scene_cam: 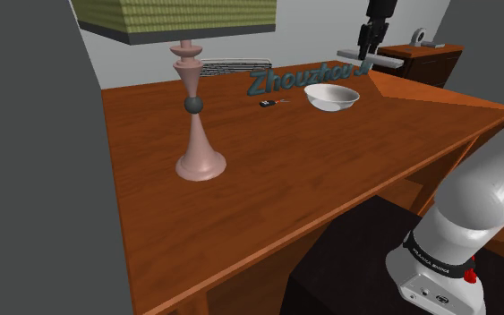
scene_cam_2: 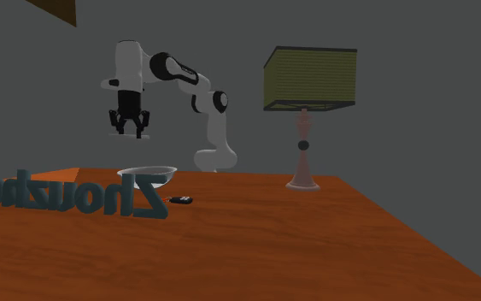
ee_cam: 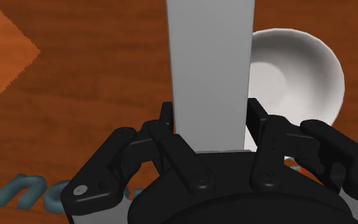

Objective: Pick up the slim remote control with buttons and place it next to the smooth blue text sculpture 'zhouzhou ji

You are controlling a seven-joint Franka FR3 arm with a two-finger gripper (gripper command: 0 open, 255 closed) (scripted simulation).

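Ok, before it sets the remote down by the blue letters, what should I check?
1. Grip: gripper clasps the plain grey remote: ok.
2. Position: gripper hangs over the table beside the white bowl, not beside the blue sculpture: not ok.
3. Landing spot: bowl and small black item lie before the letters; enough room between them: cannot tell.
4. Height: remote well above the bowl's rim: ok.
5. Lamp stands off to the side: ok.
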